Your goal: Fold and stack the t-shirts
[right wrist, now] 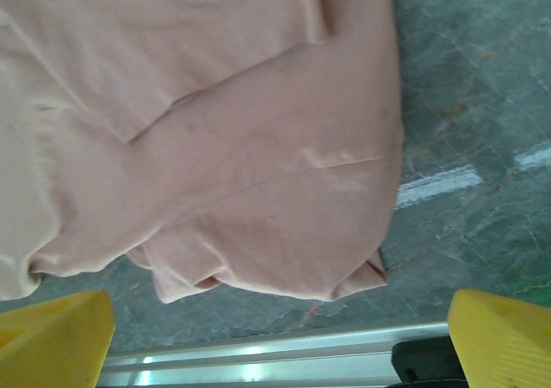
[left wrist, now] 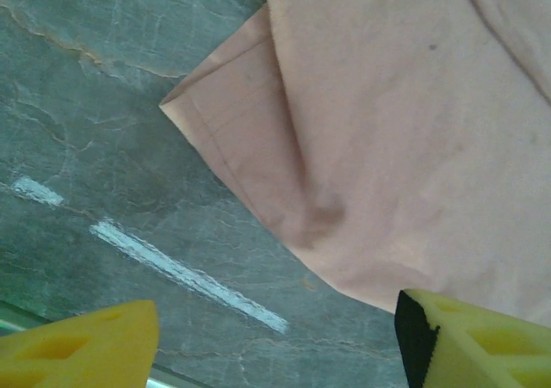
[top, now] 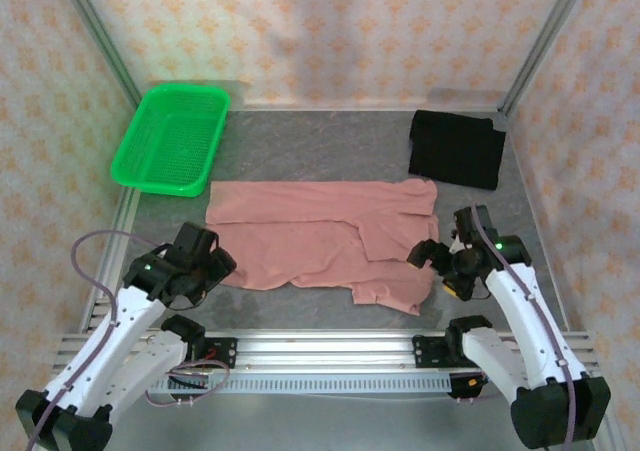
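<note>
Beginning at the near edge: noting the metal rail (top: 330, 346) running across the front of the grey table (top: 300, 136); finding the left gripper (top: 205, 261) hanging at the near left corner of the pink shirt (top: 310, 241); seeing in the left wrist view its yellow fingers (left wrist: 86, 349) spread well apart, pinching nothing, looking down on a folded pink corner (left wrist: 387, 130) lying flat on the stone-patterned surface beside a white streak (left wrist: 189, 276); finding the right gripper (top: 440, 266) hovering at the near right corner of the same shirt, also spread wide and gripping nothing; seeing in the right wrist view its fingers (right wrist: 60, 336) at the two bottom corners, well apart, above a rounded, doubled-over lump of pink cloth (right wrist: 215, 147) resting on the table

Moving to the middle: seeing the pink shirt lying crosswise over the table, mostly flat, with a flap folded over toward its right side and a tail of cloth reaching toward the near right

Reaching the far side: spotting the black shirt (top: 457, 149) folded into a neat rectangle in the far right corner, close to the pink shirt's far right corner, contact impossible to tell; spotting the green basket (top: 127, 146) in the far left corner, its near end just beside the pink shirt's far left corner
</note>
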